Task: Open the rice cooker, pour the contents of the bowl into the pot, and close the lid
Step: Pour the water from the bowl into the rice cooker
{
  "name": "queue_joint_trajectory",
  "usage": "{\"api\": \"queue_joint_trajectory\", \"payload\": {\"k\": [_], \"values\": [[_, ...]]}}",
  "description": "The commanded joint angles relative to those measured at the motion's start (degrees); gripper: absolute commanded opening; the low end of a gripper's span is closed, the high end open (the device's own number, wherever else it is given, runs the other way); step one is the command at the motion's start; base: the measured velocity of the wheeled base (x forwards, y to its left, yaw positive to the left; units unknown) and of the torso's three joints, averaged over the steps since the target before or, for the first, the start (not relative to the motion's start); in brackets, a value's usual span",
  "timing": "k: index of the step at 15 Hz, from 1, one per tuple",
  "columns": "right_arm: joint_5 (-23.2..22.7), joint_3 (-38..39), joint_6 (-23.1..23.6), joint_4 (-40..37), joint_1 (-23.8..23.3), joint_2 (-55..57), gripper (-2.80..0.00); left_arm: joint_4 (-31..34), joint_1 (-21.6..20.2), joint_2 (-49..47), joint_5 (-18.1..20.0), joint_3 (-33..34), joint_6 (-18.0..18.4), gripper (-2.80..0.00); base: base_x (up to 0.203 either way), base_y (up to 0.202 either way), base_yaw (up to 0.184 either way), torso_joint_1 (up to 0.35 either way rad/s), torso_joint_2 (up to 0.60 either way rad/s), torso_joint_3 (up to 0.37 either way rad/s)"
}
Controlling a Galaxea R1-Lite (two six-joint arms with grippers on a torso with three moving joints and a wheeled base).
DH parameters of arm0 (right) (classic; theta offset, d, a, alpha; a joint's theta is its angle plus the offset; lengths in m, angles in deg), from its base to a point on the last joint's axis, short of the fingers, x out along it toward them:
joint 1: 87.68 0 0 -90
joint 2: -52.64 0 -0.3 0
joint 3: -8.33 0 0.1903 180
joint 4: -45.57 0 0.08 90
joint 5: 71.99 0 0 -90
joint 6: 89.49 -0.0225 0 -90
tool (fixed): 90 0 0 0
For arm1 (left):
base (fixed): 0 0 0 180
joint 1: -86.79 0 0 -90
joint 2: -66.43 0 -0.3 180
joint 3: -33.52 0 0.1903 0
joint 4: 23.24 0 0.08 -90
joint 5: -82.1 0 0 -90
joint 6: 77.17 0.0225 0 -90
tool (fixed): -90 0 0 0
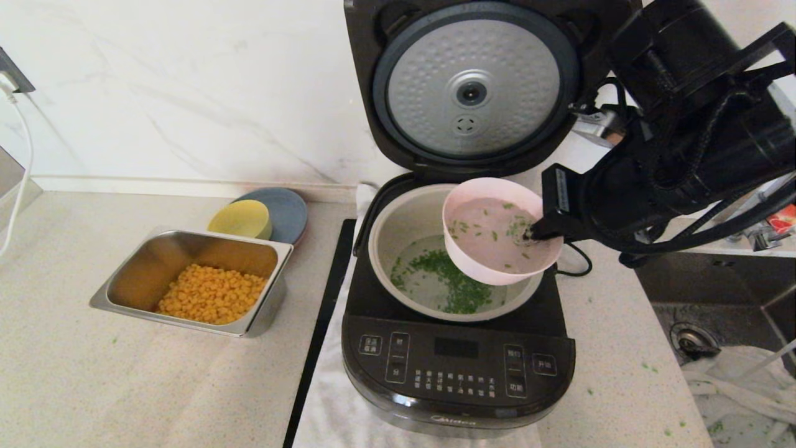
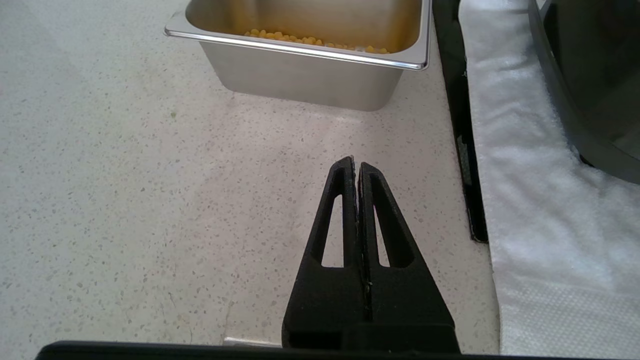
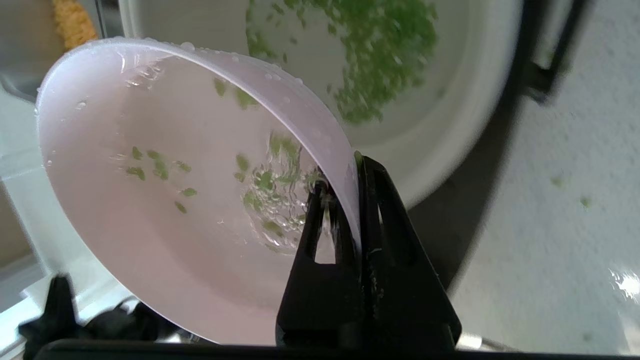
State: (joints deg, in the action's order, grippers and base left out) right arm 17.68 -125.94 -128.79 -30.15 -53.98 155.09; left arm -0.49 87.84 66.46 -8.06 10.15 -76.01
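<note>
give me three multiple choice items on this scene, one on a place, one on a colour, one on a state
1. Where do most of the green bits lie?
A. in the pot
B. in the steel tray
C. on the blue plate

2. What colour is the outside of the bowl held by the right gripper?
A. yellow
B. pale pink
C. black

3. How does the lid stand?
A. shut and latched
B. swung up, open
C. lying on the counter

Answers:
1 A, they cover the bottom of the pot.
2 B, its wall is pale pink.
3 B, its silver underside faces the camera.
</note>
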Motion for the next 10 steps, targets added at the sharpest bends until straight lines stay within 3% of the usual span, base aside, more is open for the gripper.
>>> {"api": "queue_joint_trajectory", "payload": {"k": [1, 3, 7, 10], "values": [[3.0, 0.0, -0.3, 1.4, 2.1, 3.7, -2.80, 0.0, 0.0, 0.1, 0.0, 0.4, 0.1, -2.80, 0.000, 0.000, 0.000, 0.000, 0.00, 0.000], [6.4, 0.0, -0.4, 3.5, 4.0, 5.1, -2.80, 0.0, 0.0, 0.1, 0.0, 0.4, 0.1, -2.80, 0.000, 0.000, 0.000, 0.000, 0.00, 0.000], [8.6, -0.1, -0.5, 6.5, 4.8, 7.3, -2.80, 0.0, 0.0, 0.1, 0.0, 0.4, 0.0, -2.80, 0.000, 0.000, 0.000, 0.000, 0.00, 0.000], [13.7, -0.2, 0.1, 10.0, 5.7, 9.0, -2.80, 0.0, 0.0, 0.1, 0.0, 0.4, 0.0, -2.80, 0.000, 0.000, 0.000, 0.000, 0.00, 0.000]]}}
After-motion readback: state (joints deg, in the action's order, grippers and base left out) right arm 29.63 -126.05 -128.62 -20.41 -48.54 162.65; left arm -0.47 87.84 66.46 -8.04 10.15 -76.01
